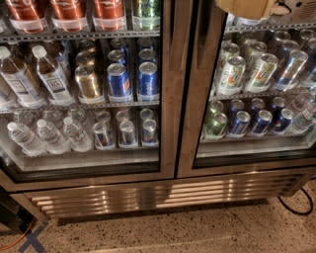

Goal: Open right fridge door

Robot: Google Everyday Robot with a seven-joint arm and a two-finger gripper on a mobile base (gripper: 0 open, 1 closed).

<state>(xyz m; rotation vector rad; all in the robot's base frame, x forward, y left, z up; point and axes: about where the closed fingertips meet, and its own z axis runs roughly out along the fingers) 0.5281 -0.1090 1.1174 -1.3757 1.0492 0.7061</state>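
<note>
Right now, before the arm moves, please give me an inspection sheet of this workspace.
Surface: speckled floor, blue tape cross at lower left.
Job's things: right fridge door, looks shut, cans behind glass.
Clutter: nothing seen.
Grippers: gripper at top edge, before the right door, partly in view.
Cables: black cable on floor at right; orange cable lower left.
Surroundings: left door looks shut, bottles inside; steel grille below.

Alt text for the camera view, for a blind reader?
A two-door drinks fridge, both doors shut: the right fridge door, clear glass in a brushed steel frame, shows shelves of cans. The robot's beige gripper juts in at the top edge before it; the matching left door shows water bottles and cans.
</note>
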